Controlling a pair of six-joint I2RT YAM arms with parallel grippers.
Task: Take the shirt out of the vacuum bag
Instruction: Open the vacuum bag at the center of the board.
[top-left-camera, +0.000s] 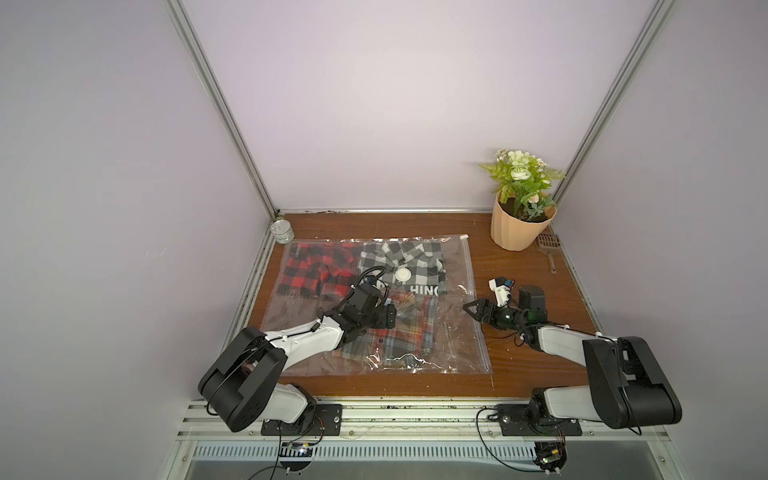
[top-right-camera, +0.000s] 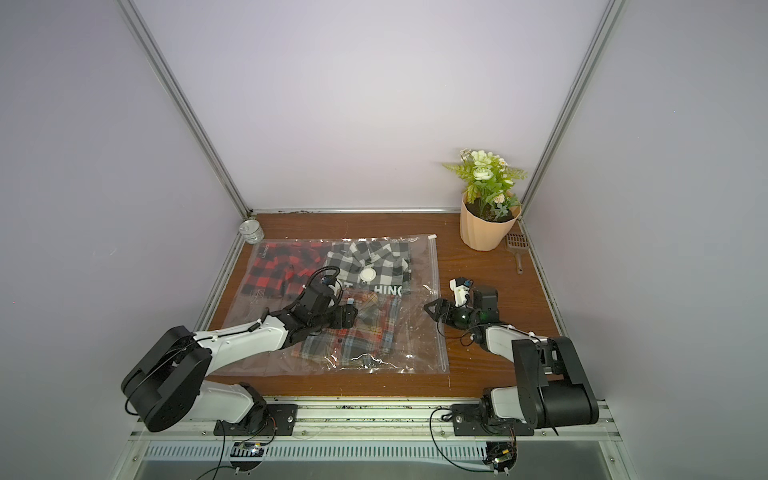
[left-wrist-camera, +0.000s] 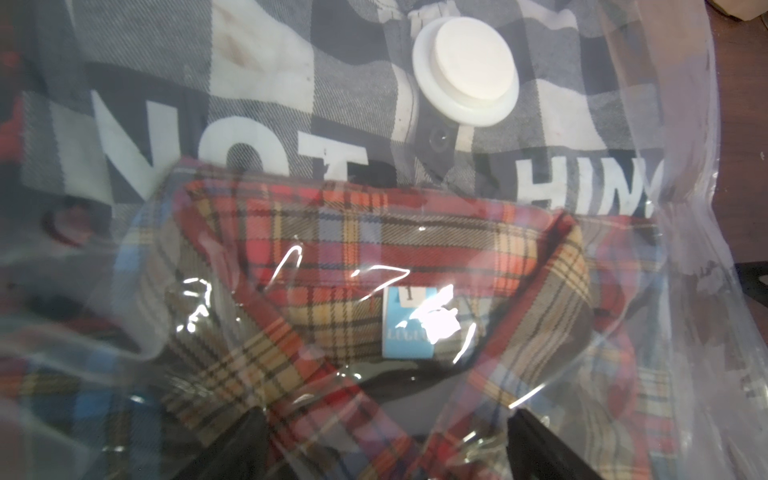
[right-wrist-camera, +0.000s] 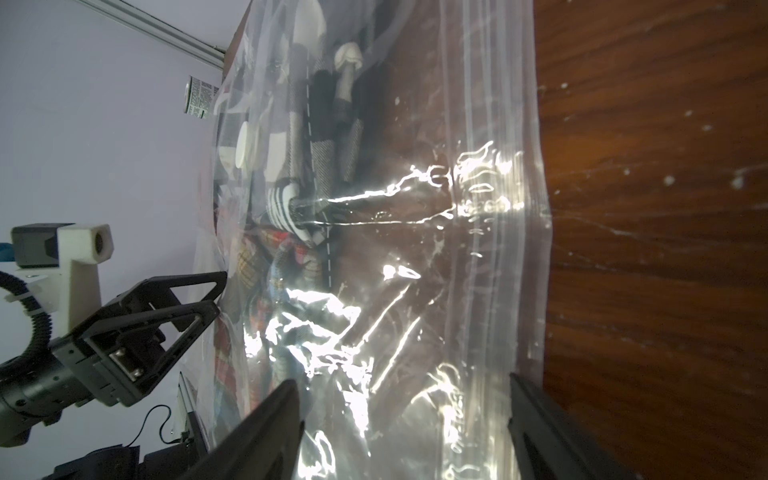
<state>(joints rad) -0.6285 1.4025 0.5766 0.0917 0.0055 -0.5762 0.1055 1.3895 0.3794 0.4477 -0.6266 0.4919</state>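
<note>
Brown wooden tabletop (top-left-camera: 519, 365): one clear vacuum bag (top-left-camera: 453, 332) lying flat at centre, a multicolour plaid shirt (top-left-camera: 409, 332) inside it nearest the front; left gripper (top-left-camera: 391, 316) over that shirt's collar, jaws spread wide, holding nothing; right gripper (top-left-camera: 470, 309) at the bag's zip edge (top-left-camera: 468, 266), likewise spread and empty; potted plant (top-left-camera: 519, 224) in the far right corner.

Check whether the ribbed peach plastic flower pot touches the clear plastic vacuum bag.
Apart. Both top views show a strip of brown table between the peach flower pot and the clear vacuum bag.
</note>
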